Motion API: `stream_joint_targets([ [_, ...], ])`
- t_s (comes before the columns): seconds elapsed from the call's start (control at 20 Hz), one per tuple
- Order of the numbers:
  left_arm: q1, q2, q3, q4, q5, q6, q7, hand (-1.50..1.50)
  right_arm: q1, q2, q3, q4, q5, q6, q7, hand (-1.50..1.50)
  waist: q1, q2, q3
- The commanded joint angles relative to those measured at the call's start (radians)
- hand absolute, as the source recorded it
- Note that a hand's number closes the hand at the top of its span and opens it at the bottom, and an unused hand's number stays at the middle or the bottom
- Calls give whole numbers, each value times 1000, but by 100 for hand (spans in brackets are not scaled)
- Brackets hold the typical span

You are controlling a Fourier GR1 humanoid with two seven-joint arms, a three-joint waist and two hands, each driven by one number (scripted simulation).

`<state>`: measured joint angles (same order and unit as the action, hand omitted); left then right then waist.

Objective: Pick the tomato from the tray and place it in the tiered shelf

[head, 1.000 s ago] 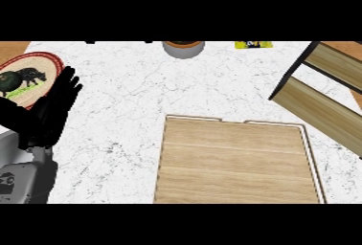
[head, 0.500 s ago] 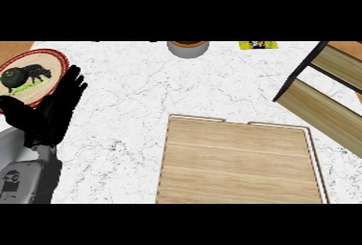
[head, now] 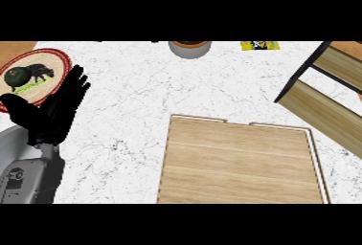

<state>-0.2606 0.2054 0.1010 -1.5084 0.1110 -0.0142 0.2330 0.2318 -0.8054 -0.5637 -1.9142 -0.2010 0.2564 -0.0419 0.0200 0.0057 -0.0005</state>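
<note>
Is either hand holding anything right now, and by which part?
Nothing is held. The left hand is open, fingers straight, beside the plate. The right hand is out of view.

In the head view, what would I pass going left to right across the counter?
Round plate with a dark picture → left hand, open → grey pot at the far edge → wooden tray → tiered shelf.
</note>
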Motion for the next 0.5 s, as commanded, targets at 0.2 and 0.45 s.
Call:
stream_joint_targets([
  [0.2,-68,-12,-6,38,-19,22,21,0,-276,-211,-26,580,-20,186,-185,150,1,1,2],
  [0.45,9,-15,-6,7,-25,6,-9,0,-425,-222,52,785,83,209,-315,150,-3,-2,1],
])
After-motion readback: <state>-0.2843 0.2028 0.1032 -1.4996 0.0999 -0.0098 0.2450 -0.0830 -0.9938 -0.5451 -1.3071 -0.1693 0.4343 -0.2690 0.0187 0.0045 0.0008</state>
